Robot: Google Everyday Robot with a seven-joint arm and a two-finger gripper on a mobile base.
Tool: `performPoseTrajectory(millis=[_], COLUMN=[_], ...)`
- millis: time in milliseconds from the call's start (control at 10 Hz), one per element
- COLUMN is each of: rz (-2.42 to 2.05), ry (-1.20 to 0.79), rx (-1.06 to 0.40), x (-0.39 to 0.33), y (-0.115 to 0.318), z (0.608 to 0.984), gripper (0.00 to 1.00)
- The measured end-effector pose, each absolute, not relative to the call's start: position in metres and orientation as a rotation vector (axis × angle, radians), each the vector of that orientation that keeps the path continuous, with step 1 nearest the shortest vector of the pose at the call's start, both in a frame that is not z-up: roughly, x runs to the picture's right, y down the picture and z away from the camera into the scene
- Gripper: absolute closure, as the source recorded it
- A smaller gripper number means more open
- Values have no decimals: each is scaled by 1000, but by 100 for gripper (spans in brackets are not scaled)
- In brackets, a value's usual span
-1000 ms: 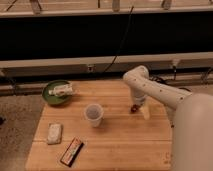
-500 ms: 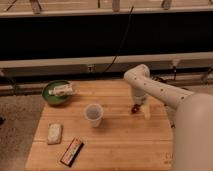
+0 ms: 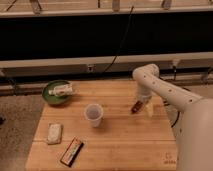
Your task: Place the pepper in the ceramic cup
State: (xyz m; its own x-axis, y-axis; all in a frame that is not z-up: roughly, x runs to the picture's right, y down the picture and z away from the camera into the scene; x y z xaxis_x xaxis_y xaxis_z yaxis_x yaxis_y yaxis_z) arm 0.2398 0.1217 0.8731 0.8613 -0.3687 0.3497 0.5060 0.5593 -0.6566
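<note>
Well apart from the ceramic cup (image 3: 93, 114), gripper (image 3: 141, 107) meets pepper (image 3: 136, 106).

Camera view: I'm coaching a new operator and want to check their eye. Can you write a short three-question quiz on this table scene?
1. Fill in: the tool is at the pepper, on the ___ side of the cup as the picture shows it.
2. True or false: the pepper lies inside the cup.
3. Which holds a white item? A the green bowl; B the cup; C neither.

Key: 1 right; 2 false, the pepper is at the tool, apart from the cup; 3 A.
</note>
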Motion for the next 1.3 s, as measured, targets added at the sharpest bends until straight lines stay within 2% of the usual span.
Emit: performPoseTrajectory(millis=[400,800,900,1000,1300], rz=[-602,-650,-656,-661,-671], ry=[-260,-300,-304,-306,-318], rx=[-787,-785,-784,-774,-746], x=[244,240,239,237,227], y=[111,136,141,142,142], z=[889,913,913,913,907], gripper=[20,20,23,30,62])
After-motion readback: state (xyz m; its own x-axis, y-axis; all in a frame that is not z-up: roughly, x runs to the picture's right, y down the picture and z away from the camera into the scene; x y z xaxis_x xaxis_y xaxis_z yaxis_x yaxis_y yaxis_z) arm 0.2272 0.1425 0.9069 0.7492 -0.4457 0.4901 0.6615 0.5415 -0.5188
